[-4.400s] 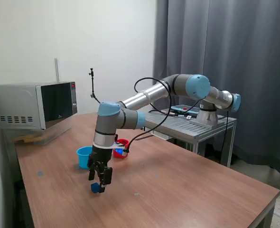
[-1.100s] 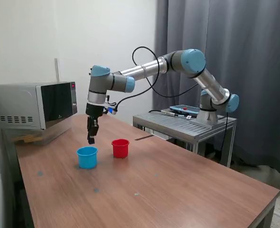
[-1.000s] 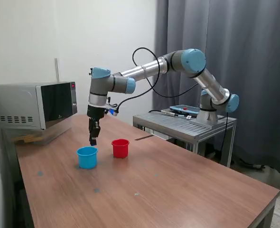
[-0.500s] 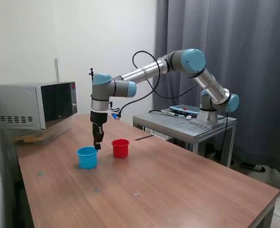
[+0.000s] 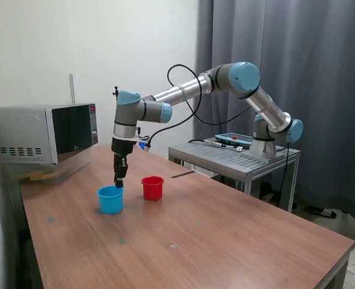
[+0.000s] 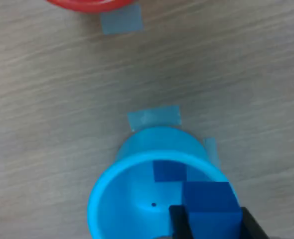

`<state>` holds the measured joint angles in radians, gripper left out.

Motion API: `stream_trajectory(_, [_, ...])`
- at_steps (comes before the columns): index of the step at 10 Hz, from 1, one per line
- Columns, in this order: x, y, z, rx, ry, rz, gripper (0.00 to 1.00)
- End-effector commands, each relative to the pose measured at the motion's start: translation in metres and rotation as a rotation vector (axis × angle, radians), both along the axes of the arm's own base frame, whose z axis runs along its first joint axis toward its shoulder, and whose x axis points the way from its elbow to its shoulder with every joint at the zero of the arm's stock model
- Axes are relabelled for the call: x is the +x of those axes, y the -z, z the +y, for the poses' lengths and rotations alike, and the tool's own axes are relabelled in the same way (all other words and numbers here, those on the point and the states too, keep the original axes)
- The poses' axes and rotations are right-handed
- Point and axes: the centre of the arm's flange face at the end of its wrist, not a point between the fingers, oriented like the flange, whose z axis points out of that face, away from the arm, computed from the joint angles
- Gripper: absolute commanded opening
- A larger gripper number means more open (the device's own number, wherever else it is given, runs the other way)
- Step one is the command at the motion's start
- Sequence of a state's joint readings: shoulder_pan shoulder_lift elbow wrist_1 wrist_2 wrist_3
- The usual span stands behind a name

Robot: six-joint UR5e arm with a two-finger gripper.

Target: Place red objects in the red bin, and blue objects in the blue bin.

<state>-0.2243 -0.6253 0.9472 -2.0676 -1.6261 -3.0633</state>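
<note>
My gripper (image 5: 118,180) hangs point-down just above the light-blue bin (image 5: 110,199), over the rim on the exterior view's right. In the wrist view the gripper (image 6: 212,225) is shut on a dark blue cube (image 6: 210,200), with black fingers (image 6: 180,223) on either side of it, over the open blue bin (image 6: 137,199). Another dark blue cube (image 6: 169,171) lies inside that bin. The red bin (image 5: 153,187) stands beside the blue one on the exterior view's right; only its edge (image 6: 87,4) shows in the wrist view.
A microwave (image 5: 43,133) sits at the table's back on the exterior view's left. A metal side table (image 5: 237,155) carrying the arm's base stands behind the wooden table (image 5: 225,241). Blue tape patches (image 6: 154,117) mark the tabletop by the bins.
The gripper lifted a blue cube from the table's front and carried it back and up. In the last second it shifted slightly and settled over the blue bin.
</note>
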Motion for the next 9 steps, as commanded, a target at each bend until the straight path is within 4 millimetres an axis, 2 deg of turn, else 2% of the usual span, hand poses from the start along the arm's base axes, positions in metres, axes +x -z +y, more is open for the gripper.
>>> stream_trajectory(1, [-0.0010, 0.0004, 0.0039, 0.003, 0.004, 0.013, 0.00])
stream_trajectory(5, [-0.0005, 0.0059, 0.0128, 0.005, 0.010, 0.024, 0.00])
stream_trajectory(9, [-0.0028, 0.0082, 0.0130, 0.008, 0.005, 0.046, 0.00])
